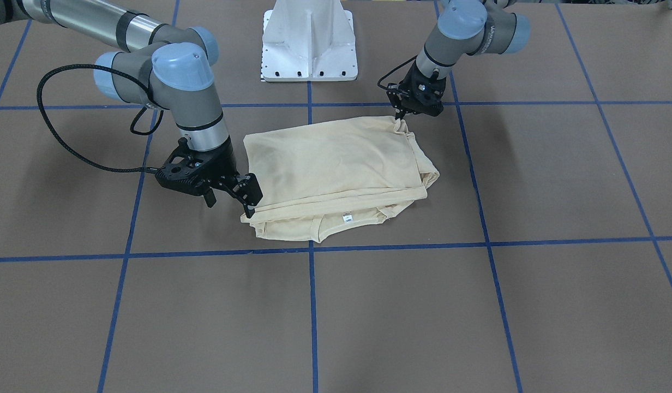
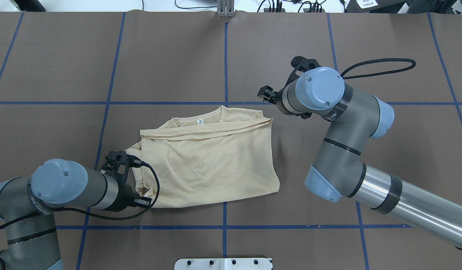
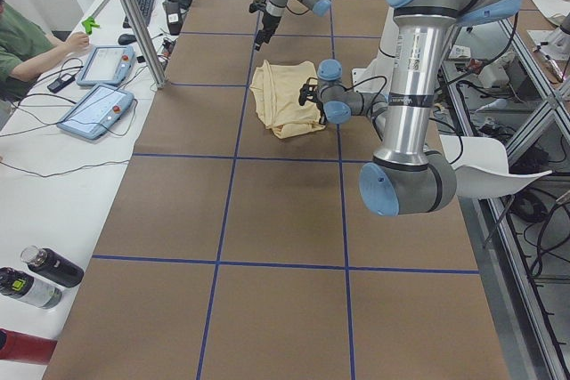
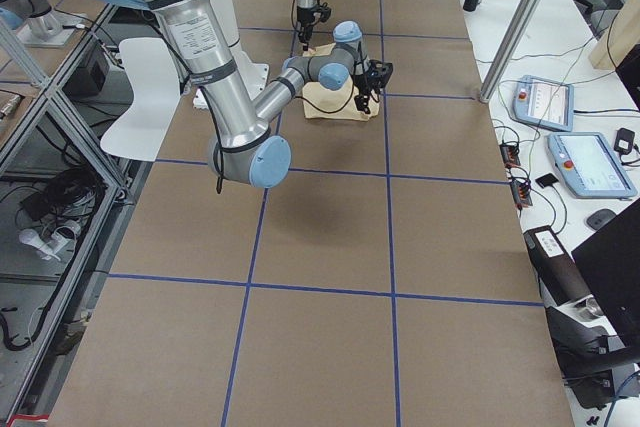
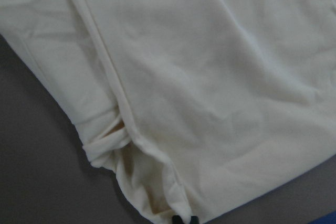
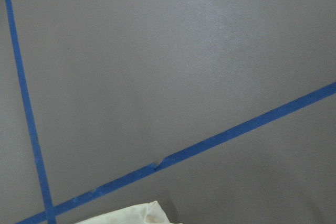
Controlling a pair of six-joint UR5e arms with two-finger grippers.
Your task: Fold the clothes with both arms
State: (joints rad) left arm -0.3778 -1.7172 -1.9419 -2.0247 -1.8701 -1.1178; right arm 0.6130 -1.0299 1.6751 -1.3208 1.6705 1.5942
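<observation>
The cream-yellow shirt (image 1: 336,164) lies folded into a rough rectangle at the table's middle, its white neck label (image 1: 347,217) on the edge away from the robot. No print shows. My left gripper (image 1: 400,115) points down at the shirt's corner nearest the robot base and is shut on a small bunch of fabric; in the left wrist view the cloth (image 5: 199,93) fills the frame and gathers toward a black fingertip (image 5: 184,219). My right gripper (image 1: 231,201) is open low beside the opposite far corner, its fingers not touching the shirt. The right wrist view catches only a sliver of shirt (image 6: 131,216).
The brown table (image 2: 328,157) carries a grid of blue tape lines (image 2: 224,225). The white pedestal base (image 1: 310,41) stands at the robot's edge. A seated person (image 3: 22,46), tablets (image 3: 93,109) and bottles (image 3: 40,273) are on a side bench beyond the table.
</observation>
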